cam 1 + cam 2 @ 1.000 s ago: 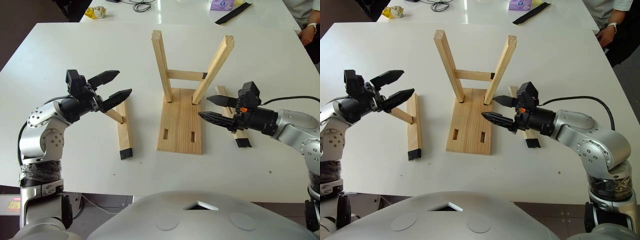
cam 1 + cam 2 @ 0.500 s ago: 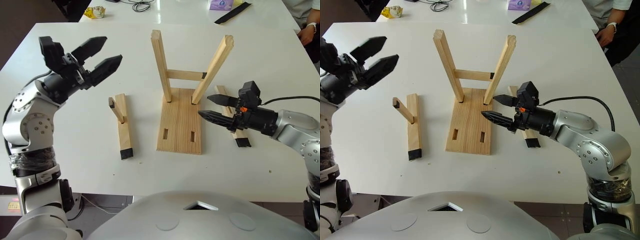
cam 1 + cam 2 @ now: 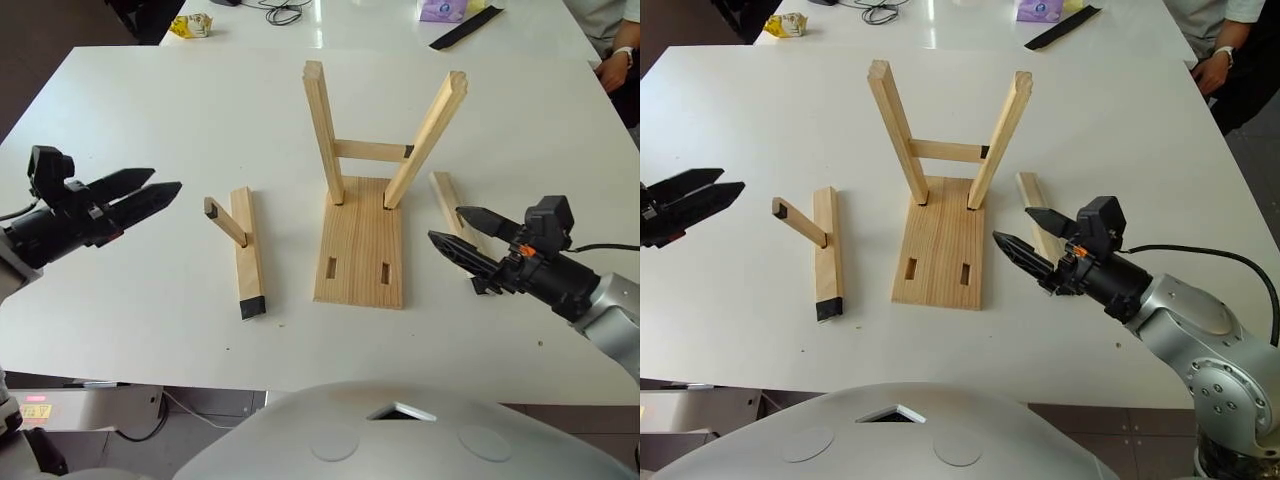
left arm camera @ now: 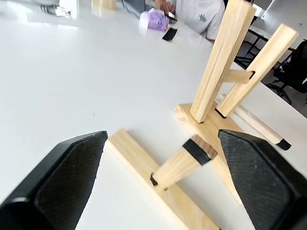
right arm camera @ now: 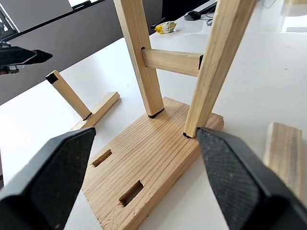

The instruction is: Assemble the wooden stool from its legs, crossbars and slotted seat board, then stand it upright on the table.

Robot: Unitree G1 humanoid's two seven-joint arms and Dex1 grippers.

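The slotted seat board [image 3: 360,245] lies flat mid-table. Two legs [image 3: 322,130] joined by a crossbar [image 3: 370,150] stand in its far slots, and its two near slots [image 5: 130,191] are empty. To its left lies a loose leg [image 3: 246,250] with a crossbar stub [image 4: 181,162] sticking up. Another loose leg [image 3: 445,192] lies to the board's right. My left gripper [image 3: 165,180] hangs open left of the loose leg, apart from it. At the board's front right my right gripper [image 3: 445,223] is open, over the right leg's near end, holding nothing.
On the neighbouring table behind lie a yellow packet [image 3: 190,24], a purple packet [image 3: 442,9], a black strip [image 3: 466,26] and cables. A person's hand [image 3: 618,66] rests at the far right edge. Bare white tabletop [image 3: 150,110] surrounds the parts.
My left gripper rose, then drew back left, away from the loose leg with the stub. My right gripper pulled back from the seat board toward the front right.
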